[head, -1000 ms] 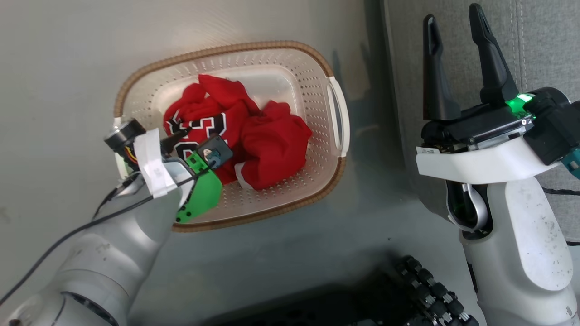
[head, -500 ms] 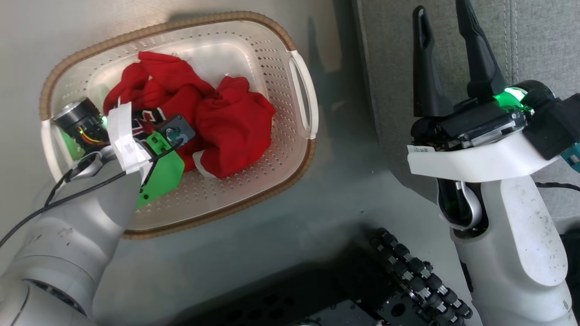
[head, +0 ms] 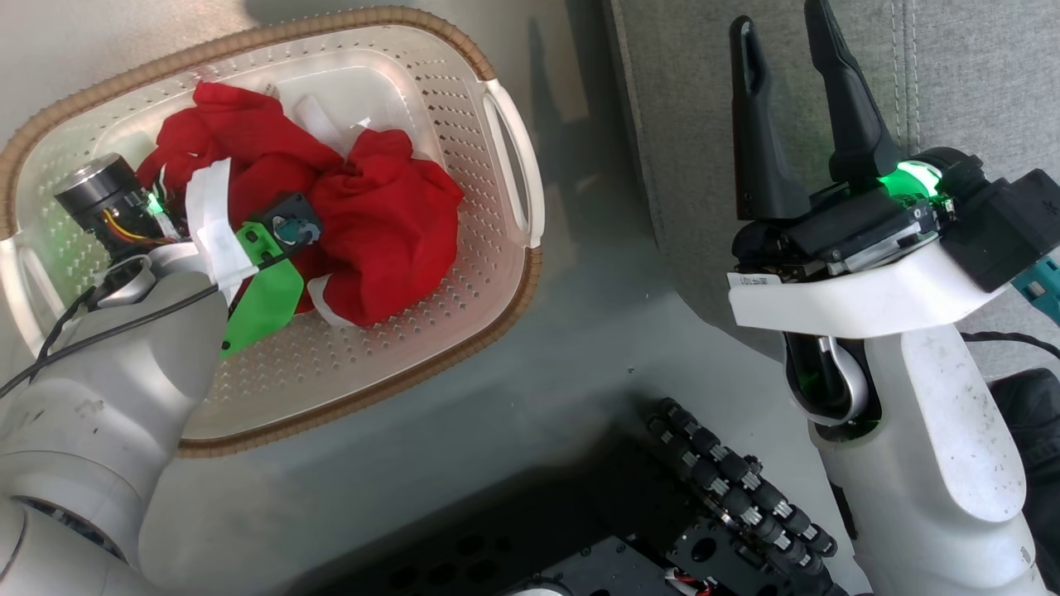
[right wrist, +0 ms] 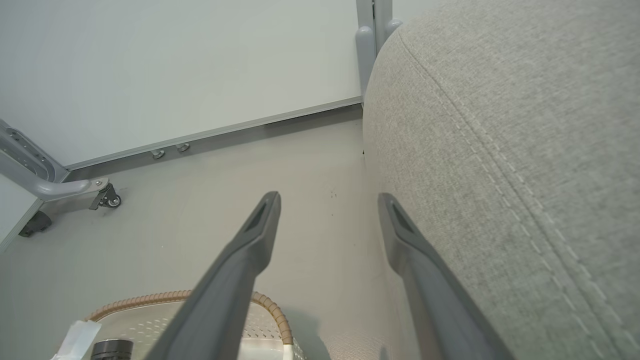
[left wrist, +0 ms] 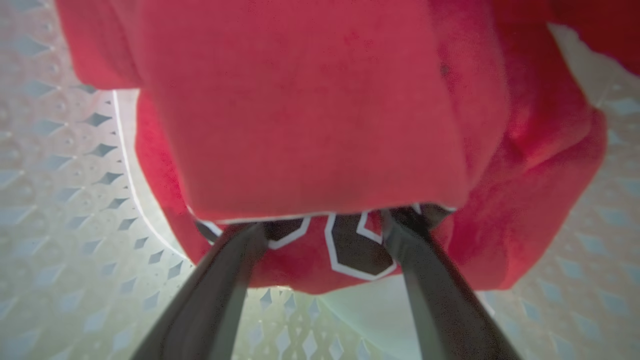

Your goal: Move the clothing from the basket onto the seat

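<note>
One big grey seat (head: 977, 74) sits at right. The basket (head: 389, 331) is on the floor (head: 580, 348) beside it, not touching. Red clothing (head: 381, 215) is bunched inside the basket, incl. a jersey w/ black-and-white numeral. L gripper (left wrist: 327, 225) is down in the basket, fingers apart, tips against a jersey fold, not clamped. R gripper (head: 778, 21) is raised by the seat's edge, fingers apart, empty.

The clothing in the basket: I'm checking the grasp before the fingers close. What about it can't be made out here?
- Left wrist view: the left gripper has its fingertips under a red fold of the clothing; blurred, contact unclear.
- Head view: that gripper's fingers are hidden behind its own wrist.
- Garment count: bunched pile, uncountable.
- Basket: left end cut by the head view's edge.
</note>
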